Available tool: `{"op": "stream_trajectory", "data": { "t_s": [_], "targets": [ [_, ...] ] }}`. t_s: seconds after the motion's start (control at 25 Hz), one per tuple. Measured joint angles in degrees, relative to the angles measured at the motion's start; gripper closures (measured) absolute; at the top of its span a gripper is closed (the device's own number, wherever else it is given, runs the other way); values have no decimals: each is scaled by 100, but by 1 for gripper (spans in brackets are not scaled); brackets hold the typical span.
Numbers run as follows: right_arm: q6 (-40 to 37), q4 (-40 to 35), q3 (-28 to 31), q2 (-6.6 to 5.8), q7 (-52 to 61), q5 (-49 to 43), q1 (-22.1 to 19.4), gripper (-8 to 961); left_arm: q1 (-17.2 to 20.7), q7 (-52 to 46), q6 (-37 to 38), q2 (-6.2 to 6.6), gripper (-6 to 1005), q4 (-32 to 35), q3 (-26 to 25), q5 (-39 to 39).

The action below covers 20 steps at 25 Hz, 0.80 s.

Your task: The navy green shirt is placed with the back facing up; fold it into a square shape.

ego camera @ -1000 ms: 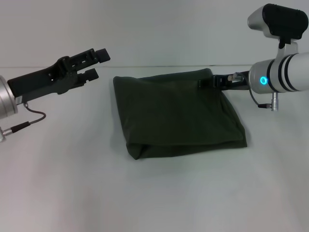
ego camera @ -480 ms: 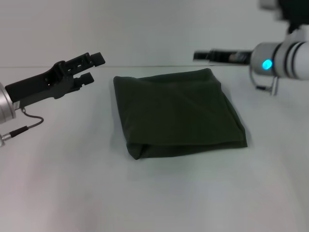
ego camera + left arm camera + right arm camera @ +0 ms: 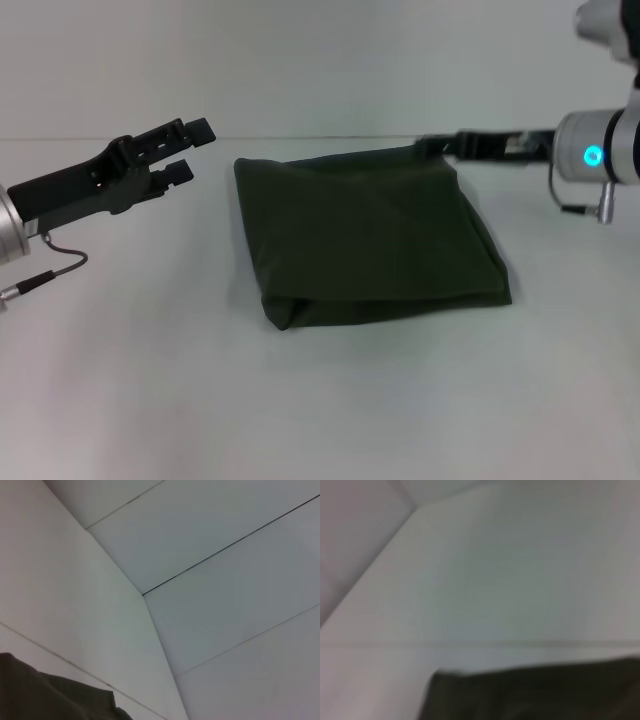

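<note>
White tabletop [image 3: 320, 400] fills the lower part of the head view and meets a pale wall along a thin horizontal seam in the upper third of the frame.

The navy green shirt [image 3: 365, 235], a dark olive cloth garment, lies flat on the tabletop at centre frame, folded into a roughly square packet. Its plain side faces up, with no lettering visible. A soft rolled fold runs along the near edge of the packet, and faint diagonal creases cross its top face. The far right corner of the packet reaches almost to the wall seam.

The left gripper [image 3: 190, 148], a black two-finger unit on a dark arm, is at upper left of the frame, raised above the tabletop and just beside the shirt's far left corner without touching it. Its fingers are parted, with a visible gap between them, and grasp nothing.

The right gripper [image 3: 440, 146] extends from the silver wrist with a blue indicator light at upper right of the frame. Its tip sits at the shirt's far right corner. Whether its fingers are released or clenched cannot be told.

The left wrist view shows pale wall panels and a corner of the shirt at lower left. The right wrist view shows the shirt's edge along the bottom.
</note>
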Motion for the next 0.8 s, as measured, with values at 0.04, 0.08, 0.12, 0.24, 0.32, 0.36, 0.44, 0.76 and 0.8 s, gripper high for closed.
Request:
{"op": "stream_trajectory", "data": {
  "t_s": [0.04,0.08,0.12,0.24,0.32,0.36,0.44,0.76,0.8],
  "targets": [
    [-261,-3,3,1,10,0,-1,132,10,0,10,0,77,2,0,-2],
    [-505,-52,22,21,9,25,-36,132,20,0,15,0,77,4,-1,-5],
    [-784,-105,40,45,1,81,-84,132,38,0,22,-1,77,9,-4,-9],
    [-1225,-172,60,79,4,282,-235,132,93,-4,34,-10,77,26,-6,-13],
    [-1372,-154,44,63,88,317,-278,132,113,-7,47,-18,77,38,-29,-17],
    [-1394,-139,22,41,177,283,-294,133,115,-7,53,-19,77,40,-39,-17],
    [-1346,-130,-17,-14,437,91,-308,133,115,-8,64,-22,77,40,-55,-17],
    [-1113,-46,-23,-111,847,-352,-226,133,91,-10,69,-23,77,32,-58,-17],
    [-1153,-14,-23,-120,852,-353,-207,132,91,-10,69,-23,77,31,-58,-17]
  ]
}}
